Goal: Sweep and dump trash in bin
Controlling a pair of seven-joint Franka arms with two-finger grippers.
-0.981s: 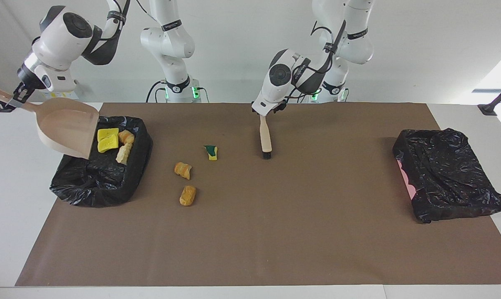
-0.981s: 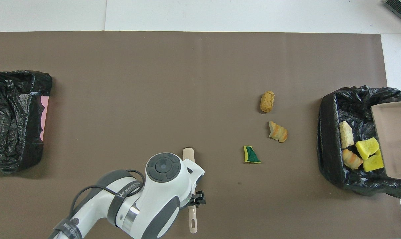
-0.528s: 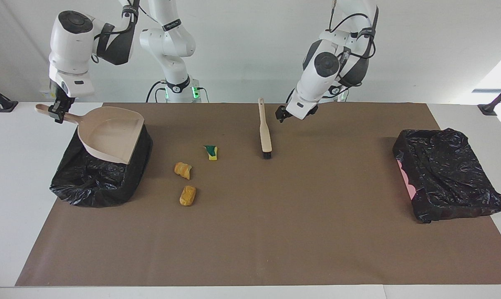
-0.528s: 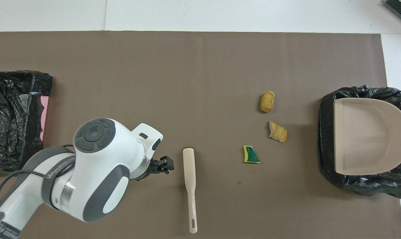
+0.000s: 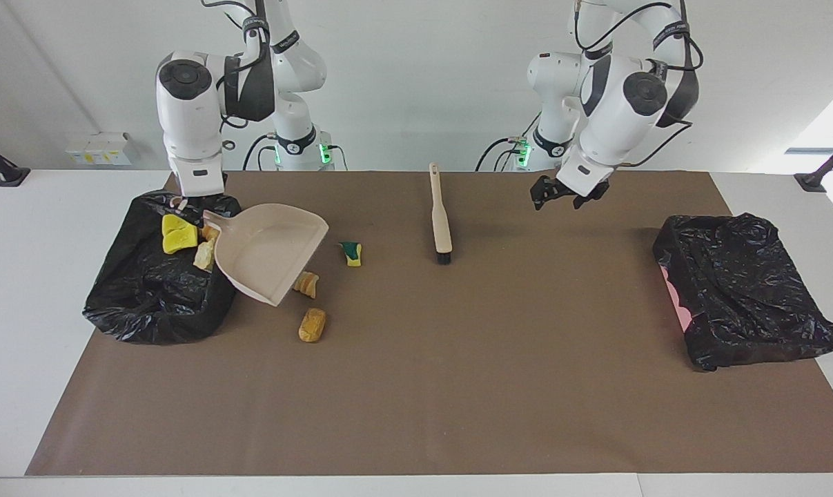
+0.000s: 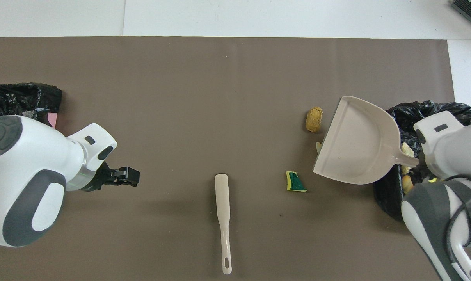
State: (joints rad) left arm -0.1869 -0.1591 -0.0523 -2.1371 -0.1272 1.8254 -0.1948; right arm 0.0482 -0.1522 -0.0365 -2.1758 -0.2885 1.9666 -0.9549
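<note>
At the right arm's end of the table, the black-lined bin (image 5: 157,286) holds yellow sponge chunks (image 5: 178,233) and a pale beige lump (image 5: 203,257). A second lined bin (image 5: 740,290) sits at the left arm's end; nothing shows inside it. Half a second ago the beige dustpan (image 5: 268,252) covered the first bin; now the right gripper (image 5: 188,210), clamped on its handle, carries it tilted over the bin's inner rim and an orange-brown lump (image 5: 307,283). The green-backed sponge (image 5: 351,253) and another bread-like lump (image 5: 312,324) lie on the brown mat (image 5: 416,386). The left gripper (image 5: 561,197), jaws open and empty, has swung away from the brush (image 5: 440,217), over bare mat.
</note>
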